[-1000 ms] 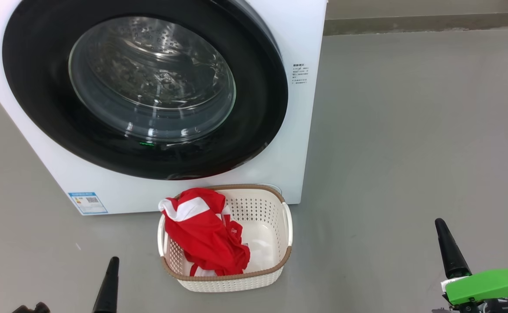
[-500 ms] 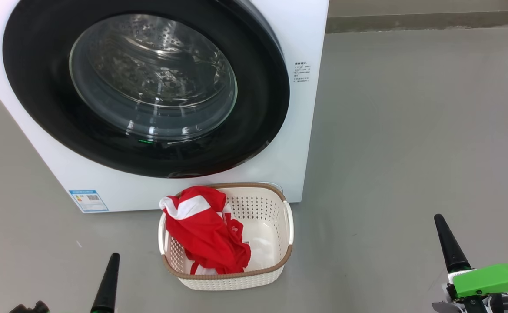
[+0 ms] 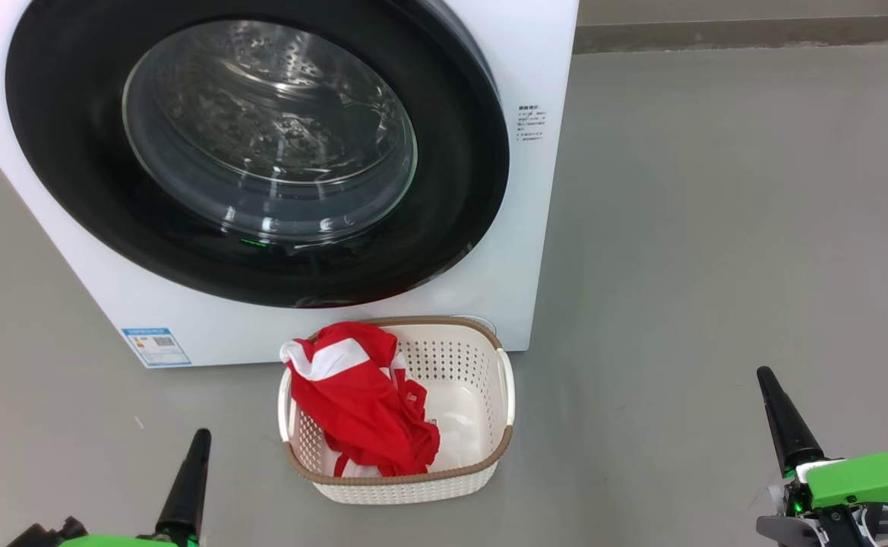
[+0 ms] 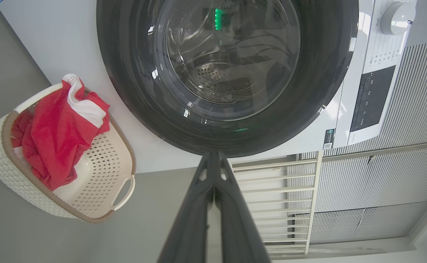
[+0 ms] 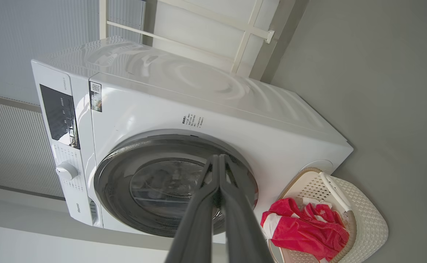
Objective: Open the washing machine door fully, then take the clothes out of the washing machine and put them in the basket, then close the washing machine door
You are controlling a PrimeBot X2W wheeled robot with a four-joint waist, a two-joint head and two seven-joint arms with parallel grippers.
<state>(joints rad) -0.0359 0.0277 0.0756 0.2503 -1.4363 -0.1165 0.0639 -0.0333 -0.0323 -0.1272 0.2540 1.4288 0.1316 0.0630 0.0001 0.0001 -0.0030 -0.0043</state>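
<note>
Nearest, at the bottom edge of the head view, the left fingers [image 3: 185, 482] and the right fingers [image 3: 785, 425] point forward, high above the grey floor [image 3: 679, 266], well apart from each other and from everything else. Each pair is pressed tight together into one dark point with nothing held. Both wrist views show the same: tips meeting, empty.

Between them and a little further on, the basket [image 3: 406, 490] stands on the floor just in front of the washing machine [image 3: 519, 228], below the right part of its front. The clothes [image 3: 356, 410] lie inside it, heaped in its left half, with a white-striped fold draped over the far left corner of the rim. The right half of the basket's bottom is bare.

Behind the basket, the door [image 3: 71, 152] sits flat against the machine's front, its black rim flush all round as far as the views show. Through the glass the drum [image 3: 261, 129] looks like bare steel, with no red in it.

Judged from this, the whole task looks done: the clothes are out of the machine and in the basket, and the door is shut. Whether the latch has caught cannot be told from here. Nothing seems left to do but draw the arms away
</note>
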